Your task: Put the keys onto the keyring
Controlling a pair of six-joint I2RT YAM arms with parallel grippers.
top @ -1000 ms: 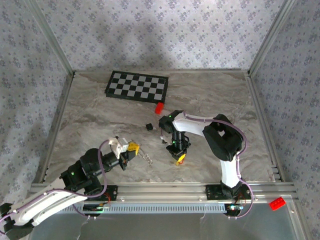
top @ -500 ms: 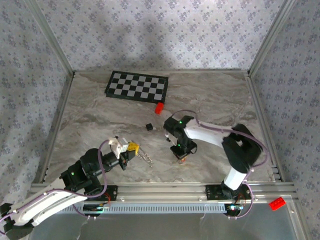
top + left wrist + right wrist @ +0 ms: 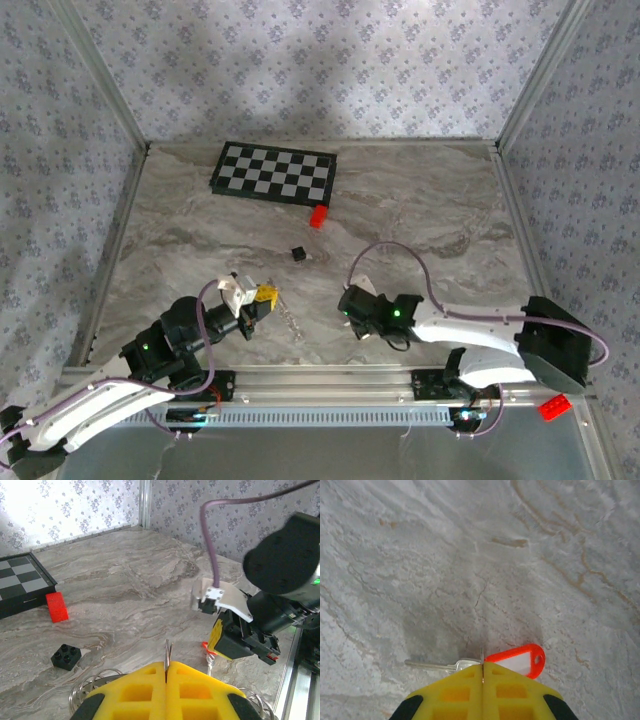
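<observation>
Floral wallpaper walls [image 3: 320, 70], grey marble tbl [image 3: 440, 200]

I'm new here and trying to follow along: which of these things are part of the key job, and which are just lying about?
Part of the job:
- keys, pinched in the right gripper
- keyring, pinched in the left gripper

Just lying about:
- red block
- black cube
- checkerboard

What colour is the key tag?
The key tag is red with a white middle; clearest in right wrist view.
</observation>
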